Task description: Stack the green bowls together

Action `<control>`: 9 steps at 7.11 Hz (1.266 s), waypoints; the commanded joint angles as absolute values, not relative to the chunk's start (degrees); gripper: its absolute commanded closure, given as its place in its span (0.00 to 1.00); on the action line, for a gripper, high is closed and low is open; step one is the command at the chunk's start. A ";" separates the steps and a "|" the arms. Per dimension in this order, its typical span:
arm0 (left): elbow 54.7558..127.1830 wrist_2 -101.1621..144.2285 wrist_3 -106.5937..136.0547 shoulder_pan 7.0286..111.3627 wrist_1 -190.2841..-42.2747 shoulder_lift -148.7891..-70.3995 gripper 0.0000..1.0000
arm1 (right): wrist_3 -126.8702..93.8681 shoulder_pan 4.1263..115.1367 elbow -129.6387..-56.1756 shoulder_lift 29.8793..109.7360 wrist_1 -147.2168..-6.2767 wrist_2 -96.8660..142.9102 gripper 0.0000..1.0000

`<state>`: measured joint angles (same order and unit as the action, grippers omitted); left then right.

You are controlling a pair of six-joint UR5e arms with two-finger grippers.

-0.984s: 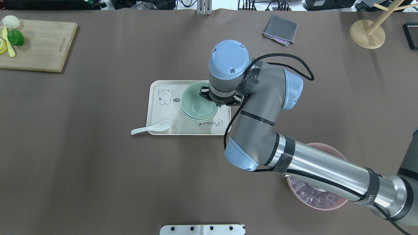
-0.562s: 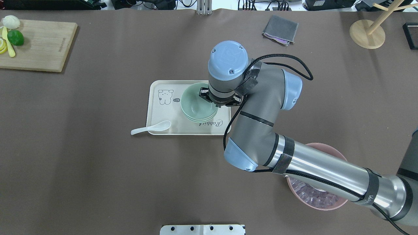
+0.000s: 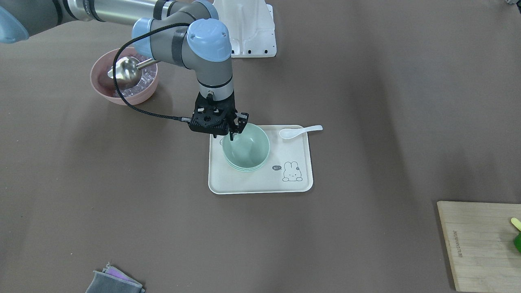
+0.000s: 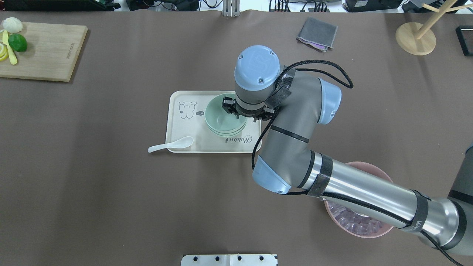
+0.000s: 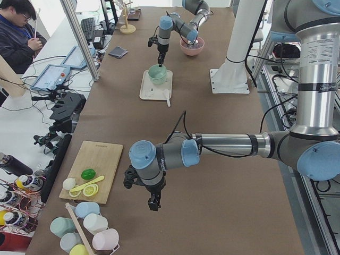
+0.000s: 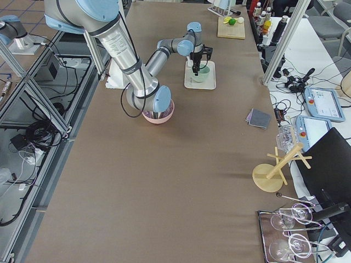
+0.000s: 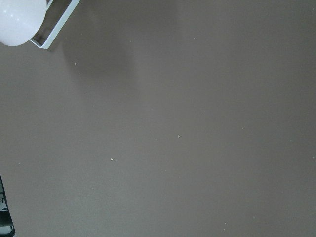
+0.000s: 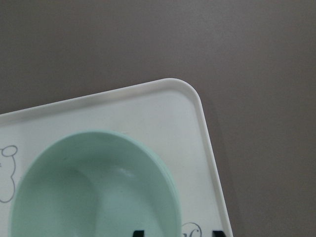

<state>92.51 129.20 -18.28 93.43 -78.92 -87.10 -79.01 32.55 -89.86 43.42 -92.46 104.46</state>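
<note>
The green bowls (image 3: 246,148) sit nested in one stack on a cream tray (image 3: 260,183), also in the overhead view (image 4: 221,120) and the right wrist view (image 8: 89,192). My right gripper (image 3: 236,131) points straight down at the stack's rim on the robot's side. It is open, with one finger over the bowl's inside and one outside the rim. It shows in the overhead view (image 4: 238,115) too. My left gripper (image 5: 154,204) hangs over bare table far from the tray. I cannot tell whether it is open or shut.
A white spoon (image 4: 170,145) lies across the tray's (image 4: 177,125) edge. A pink bowl (image 3: 122,95) with a metal scoop (image 3: 124,69) stands under my right arm. A cutting board (image 4: 44,51) with fruit, a grey cloth (image 4: 317,33) and a wooden stand (image 4: 415,38) are at the far side.
My right gripper has opened partway over the bowl stack. The bowls stay nested on the tray.
</note>
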 commanded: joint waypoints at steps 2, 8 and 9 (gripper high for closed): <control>92.55 129.37 -17.93 93.43 -78.84 -87.10 0.02 | -76.04 33.74 -91.67 43.59 -92.64 104.76 0.00; 95.98 137.20 3.43 93.16 -88.15 -82.35 0.02 | -50.81 49.61 -100.99 58.07 -96.21 116.07 0.00; 95.98 137.11 3.34 93.16 -88.15 -82.35 0.02 | -40.27 54.53 -101.94 61.14 -100.50 117.32 0.00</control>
